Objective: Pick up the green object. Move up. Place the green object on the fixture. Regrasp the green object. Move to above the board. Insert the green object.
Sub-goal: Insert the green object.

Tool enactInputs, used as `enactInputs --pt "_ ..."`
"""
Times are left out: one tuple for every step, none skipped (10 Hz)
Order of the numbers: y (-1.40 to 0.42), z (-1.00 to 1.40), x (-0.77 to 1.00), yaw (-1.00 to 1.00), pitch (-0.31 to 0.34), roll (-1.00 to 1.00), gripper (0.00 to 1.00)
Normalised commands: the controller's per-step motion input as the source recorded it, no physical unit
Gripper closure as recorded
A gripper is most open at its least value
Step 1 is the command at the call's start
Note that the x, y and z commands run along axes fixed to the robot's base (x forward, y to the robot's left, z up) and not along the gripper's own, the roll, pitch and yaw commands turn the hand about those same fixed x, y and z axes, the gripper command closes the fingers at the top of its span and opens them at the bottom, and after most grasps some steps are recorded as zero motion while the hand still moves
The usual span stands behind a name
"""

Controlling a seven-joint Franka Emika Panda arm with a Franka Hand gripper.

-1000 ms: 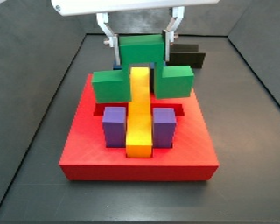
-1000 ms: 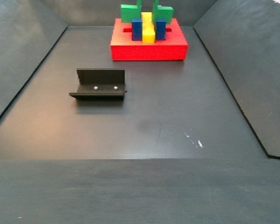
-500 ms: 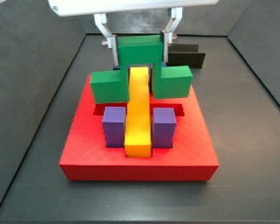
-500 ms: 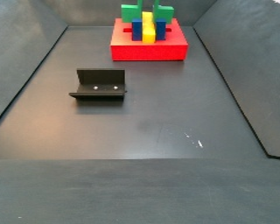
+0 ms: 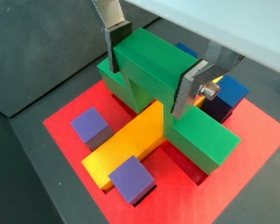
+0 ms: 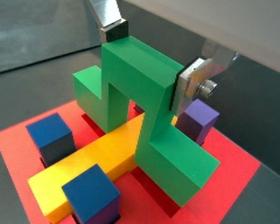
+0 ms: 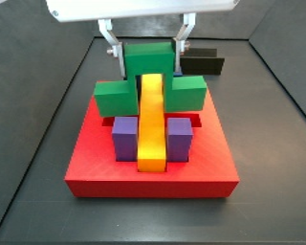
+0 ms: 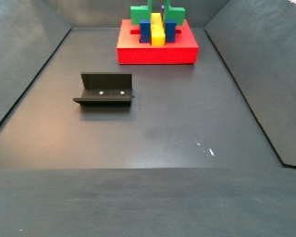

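The green object (image 7: 149, 55) is an arch-shaped block held over the yellow bar (image 7: 152, 124) on the red board (image 7: 104, 174). Its legs hang above the board on either side of the bar. It shows in both wrist views (image 5: 154, 66) (image 6: 136, 79) and far off in a side view (image 8: 141, 14). My gripper (image 7: 150, 46) is directly above the board, shut on the green object's top. One silver finger (image 5: 111, 52) presses each side. The gripper also shows in both wrist views (image 5: 149, 83) (image 6: 152, 59).
Two purple blocks (image 7: 125, 134) (image 7: 182, 134) flank the yellow bar at the board's front. Blue blocks (image 6: 49, 136) stand in the board too. The fixture (image 8: 104, 90) stands on the dark floor away from the board, and shows behind it (image 7: 205, 62). Dark walls enclose the floor.
My gripper and the green object have moved sideways a little over the yellow bar. Nothing else has moved.
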Motion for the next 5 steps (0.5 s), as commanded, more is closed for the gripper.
enactInputs --pt "0.0 -0.3 0.2 0.0 0.0 0.01 1.0" --pt "0.0 -0.24 0.21 -0.05 0.003 0.0 1.0" --pt "0.0 -0.11 0.24 -0.1 0.017 0.0 1.0" --pt "0.0 -0.07 0.23 -0.21 0.024 0.03 1.0" --pt "-0.01 -0.03 0.18 -0.28 0.029 0.02 1.0"
